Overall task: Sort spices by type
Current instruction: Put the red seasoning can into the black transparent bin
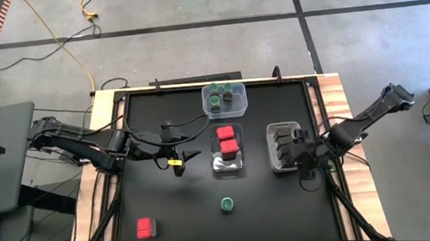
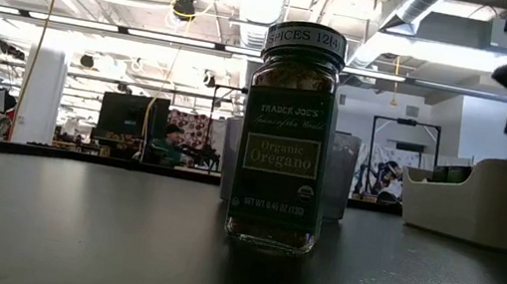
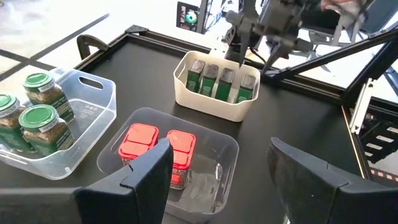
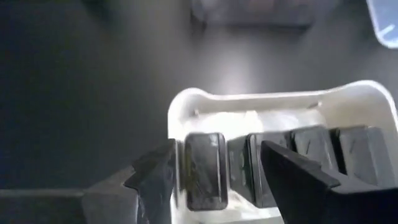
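Though small and probably light, the red tin (image 1: 144, 229) lying loose at the table's near left looks stiff and slick, best pinched across its flat sides. The left gripper (image 1: 191, 158) hovers open and empty beside the red tub (image 1: 229, 167). The green-lidded jar (image 1: 227, 204), likely breakable glass, wants a grip below its lid. The right gripper (image 1: 305, 146) stands open, empty, over the white tub (image 1: 271, 148) of dark tins (image 4: 203, 168).

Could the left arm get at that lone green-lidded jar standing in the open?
Probably yes. The jar stands alone on bare table, nothing beside it, and the left gripper hovers nearby with its jaws open and empty.
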`<state>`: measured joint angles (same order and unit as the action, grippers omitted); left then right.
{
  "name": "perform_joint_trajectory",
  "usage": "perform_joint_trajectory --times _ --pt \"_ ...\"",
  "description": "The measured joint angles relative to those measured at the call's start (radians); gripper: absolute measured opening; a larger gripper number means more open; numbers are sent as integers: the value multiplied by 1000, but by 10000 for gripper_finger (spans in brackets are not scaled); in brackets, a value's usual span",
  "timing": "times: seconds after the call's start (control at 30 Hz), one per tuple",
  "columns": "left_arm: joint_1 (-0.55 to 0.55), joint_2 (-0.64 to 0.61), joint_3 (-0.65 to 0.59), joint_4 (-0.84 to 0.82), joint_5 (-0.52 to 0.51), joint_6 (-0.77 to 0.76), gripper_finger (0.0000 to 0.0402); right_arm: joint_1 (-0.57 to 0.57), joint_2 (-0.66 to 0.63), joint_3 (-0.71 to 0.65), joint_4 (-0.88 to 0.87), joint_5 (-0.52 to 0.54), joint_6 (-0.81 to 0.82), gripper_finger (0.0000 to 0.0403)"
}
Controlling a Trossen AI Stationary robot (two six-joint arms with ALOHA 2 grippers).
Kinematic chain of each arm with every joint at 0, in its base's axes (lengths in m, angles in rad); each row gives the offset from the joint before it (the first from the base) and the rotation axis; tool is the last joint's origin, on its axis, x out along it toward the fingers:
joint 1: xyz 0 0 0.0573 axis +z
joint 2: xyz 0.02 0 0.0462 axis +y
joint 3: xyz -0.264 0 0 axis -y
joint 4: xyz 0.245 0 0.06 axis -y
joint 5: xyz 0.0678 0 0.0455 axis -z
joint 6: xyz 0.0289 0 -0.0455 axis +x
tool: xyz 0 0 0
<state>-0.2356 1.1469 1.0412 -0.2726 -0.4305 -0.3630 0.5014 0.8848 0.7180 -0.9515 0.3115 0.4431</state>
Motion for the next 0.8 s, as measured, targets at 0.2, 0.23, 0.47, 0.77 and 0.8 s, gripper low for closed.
perform_joint_trajectory --times 0.2,0.23,0.47,0.77,0.8 --pt "0 0 0 0 0 0 245 -4 -67 87 -8 2 54 265" --pt "0 0 0 0 0 0 245 -9 -75 98 0 2 62 265" --pt "0 0 0 -2 -11 -35 245 -50 -109 110 170 9 29 265" --pt "-35 0 28 -227 -126 -472 244 -141 -39 110 238 165 -8 265" --pt "-41 0 31 -265 -127 -547 244 -155 -27 110 239 190 -9 265"
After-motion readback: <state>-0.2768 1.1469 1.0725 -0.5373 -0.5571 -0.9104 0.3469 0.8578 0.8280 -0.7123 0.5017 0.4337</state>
